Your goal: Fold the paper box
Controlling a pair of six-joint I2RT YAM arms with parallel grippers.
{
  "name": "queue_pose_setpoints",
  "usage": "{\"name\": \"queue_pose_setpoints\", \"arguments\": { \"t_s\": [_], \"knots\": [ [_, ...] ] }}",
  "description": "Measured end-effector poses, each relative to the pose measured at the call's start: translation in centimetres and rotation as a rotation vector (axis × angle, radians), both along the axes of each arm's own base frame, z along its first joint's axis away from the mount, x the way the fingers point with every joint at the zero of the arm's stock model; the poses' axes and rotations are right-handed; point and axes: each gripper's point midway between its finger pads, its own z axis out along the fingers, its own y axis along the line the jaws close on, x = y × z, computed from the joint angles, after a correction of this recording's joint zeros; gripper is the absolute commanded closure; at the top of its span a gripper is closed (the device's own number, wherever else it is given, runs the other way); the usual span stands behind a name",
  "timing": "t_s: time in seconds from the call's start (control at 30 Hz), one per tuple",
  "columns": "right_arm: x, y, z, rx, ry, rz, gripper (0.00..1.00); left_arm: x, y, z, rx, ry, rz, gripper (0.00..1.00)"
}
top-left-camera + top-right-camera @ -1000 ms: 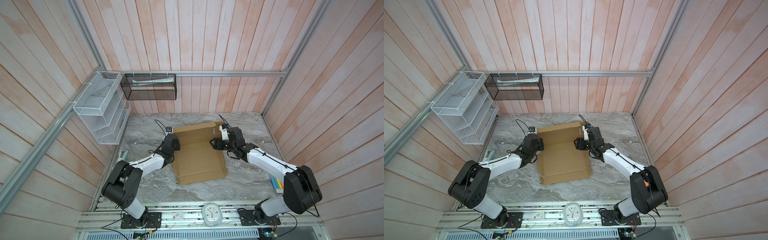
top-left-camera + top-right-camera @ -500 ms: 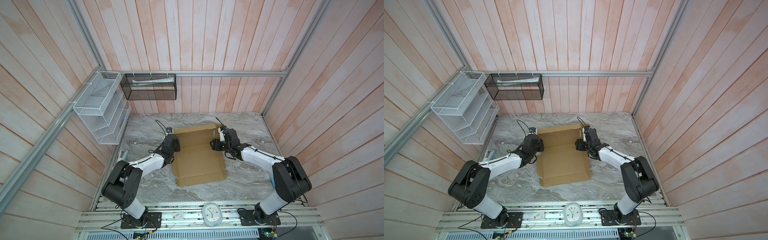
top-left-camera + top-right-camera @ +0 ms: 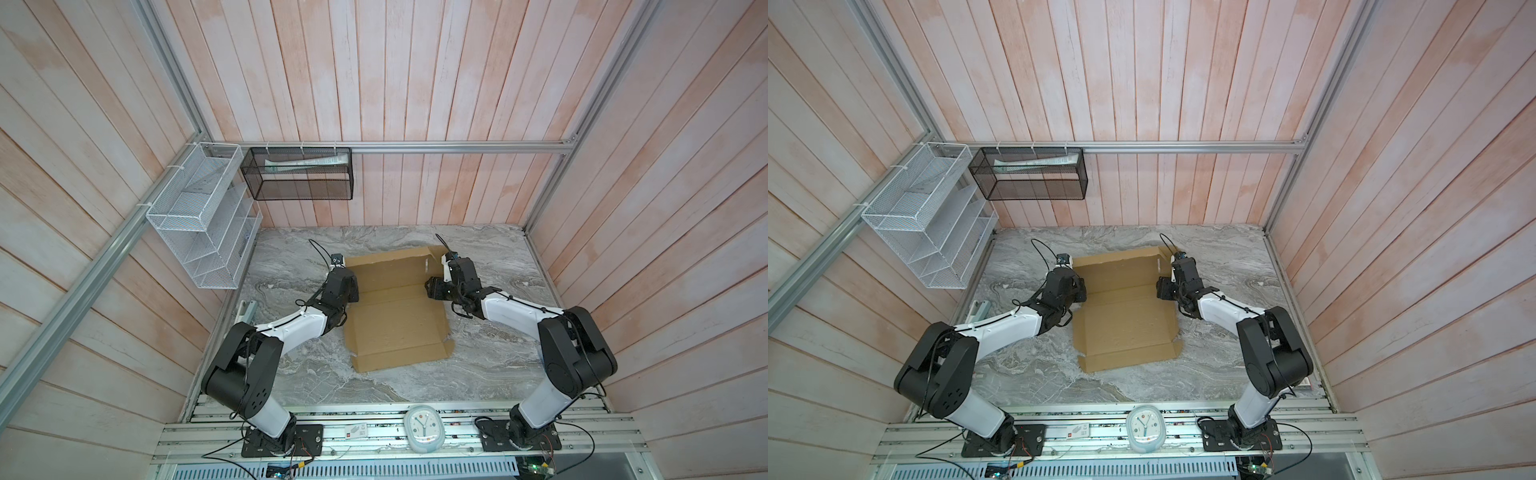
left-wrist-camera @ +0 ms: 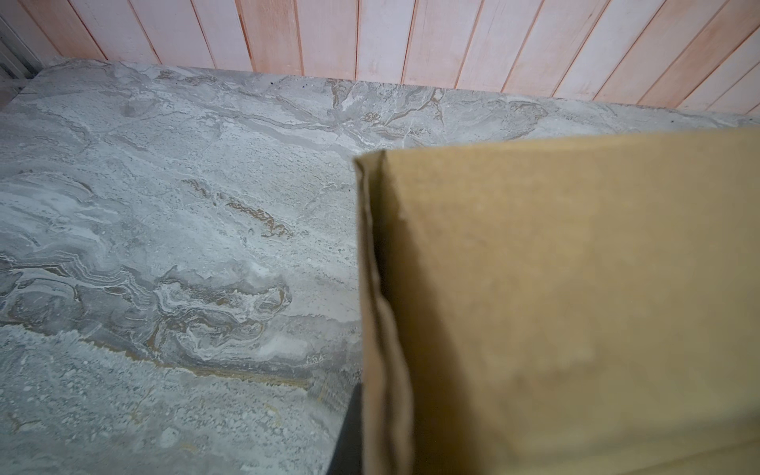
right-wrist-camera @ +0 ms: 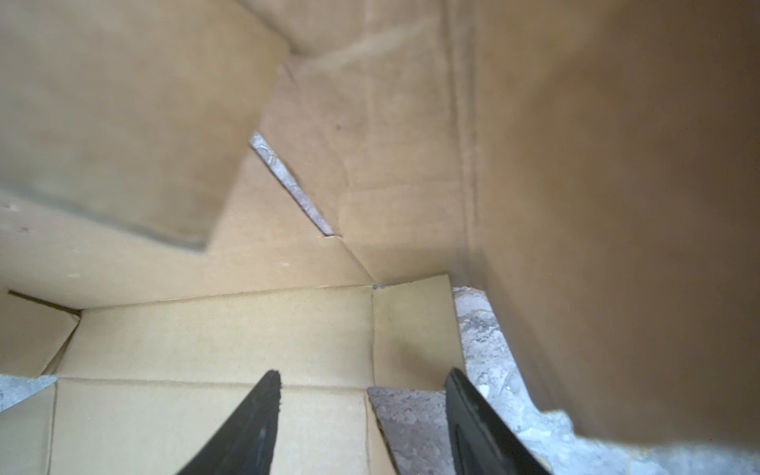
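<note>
The paper box (image 3: 399, 328) (image 3: 1125, 324) is a plain brown cardboard blank lying mid-table, with its rear panel tilted up. My left gripper (image 3: 351, 291) (image 3: 1079, 291) is at the box's left edge, shut on the upright side flap (image 4: 575, 288). Only one black finger (image 4: 349, 432) shows beside the cardboard edge in the left wrist view. My right gripper (image 3: 431, 286) (image 3: 1160, 287) hovers at the box's right edge, open, with nothing between its fingers. In the right wrist view the right gripper (image 5: 364, 395) stands over the creased floor panel (image 5: 205, 329) and a notch of bare table.
A white wire rack (image 3: 199, 220) and a black mesh basket (image 3: 299, 174) hang on the back-left walls. A small clock (image 3: 424, 428) sits on the front rail. Wooden walls close in the marble table (image 3: 490, 365) on three sides.
The right arm drew its elbow in and its gripper shifted slightly back along the box's right edge, and is still moving. The left gripper has kept its hold.
</note>
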Motion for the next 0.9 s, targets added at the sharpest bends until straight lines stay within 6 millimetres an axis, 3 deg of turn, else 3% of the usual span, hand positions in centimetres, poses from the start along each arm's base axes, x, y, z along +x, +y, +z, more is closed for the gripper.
{"name": "queue_pose_setpoints", "arguments": {
  "t_s": [0.4, 0.9],
  "knots": [
    [0.3, -0.4, -1.9, -0.008, 0.028, -0.018, 0.35, 0.0, 0.0, 0.3, -0.001, -0.005, -0.004, 1.0],
    [0.4, -0.8, -2.6, 0.012, 0.04, -0.039, 0.35, 0.0, 0.1, 0.3, -0.001, -0.005, -0.005, 1.0]
  ]
}}
